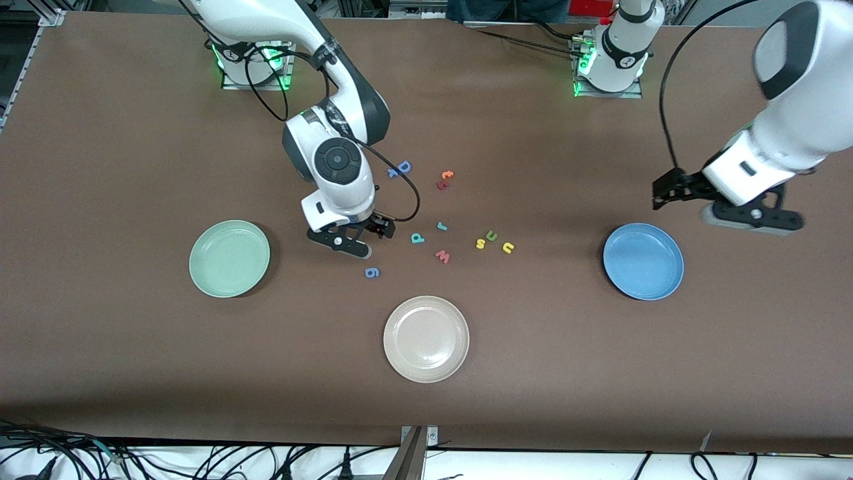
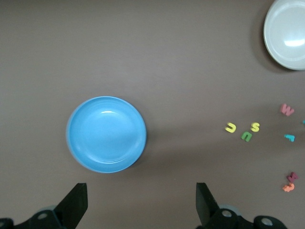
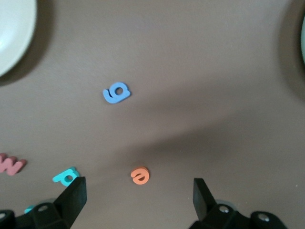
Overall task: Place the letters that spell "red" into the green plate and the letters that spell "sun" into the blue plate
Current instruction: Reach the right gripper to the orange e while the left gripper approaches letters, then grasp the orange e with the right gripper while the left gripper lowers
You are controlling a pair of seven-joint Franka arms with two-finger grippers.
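My right gripper (image 1: 363,237) hangs open low over the orange "e" (image 3: 140,175), which lies just ahead of the gap between its fingers; the gripper hides it in the front view. The teal "d" (image 1: 417,237) and teal "r" (image 1: 441,227) lie beside it, toward the left arm's end. Yellow "s" (image 1: 480,244), green "u" (image 1: 491,235) and yellow "n" (image 1: 508,248) sit together farther that way. The green plate (image 1: 229,258) and blue plate (image 1: 643,261) hold nothing. My left gripper (image 1: 720,203) is moving, open, high above the table by the blue plate.
A beige-white plate (image 1: 426,339) lies nearest the front camera. A blue "g" (image 1: 372,272) and red "w" (image 1: 442,256) lie near the "d". A blue "D" (image 1: 403,167), an orange "t" (image 1: 446,175) and a red letter (image 1: 441,185) lie farther back.
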